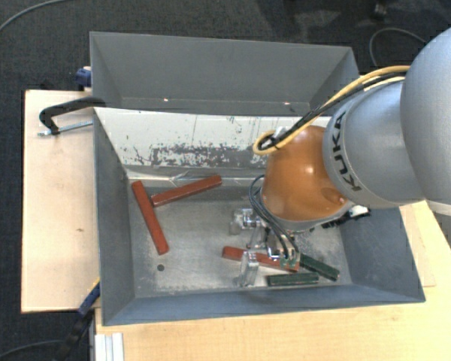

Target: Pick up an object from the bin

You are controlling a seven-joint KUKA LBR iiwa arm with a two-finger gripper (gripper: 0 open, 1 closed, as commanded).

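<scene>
My gripper (246,247) is low over the bin floor at the front middle, below the orange wrist cover. Its two metal fingers (244,219) stand apart, one toward the back and one toward the front, so it is open. A short red-brown stick (234,253) lies flat on the floor between them, nearer the front finger; its right end runs under the wrist. Just to the right lie two dark green sticks, one flat along the front wall (293,280) and one slanted (321,268) above it.
Two longer red-brown sticks lie at the left: one slanted along the left side (150,218), one near the back wall (186,191), its left end meeting the first one's side near the top. The arm and orange cover hide the bin's right middle.
</scene>
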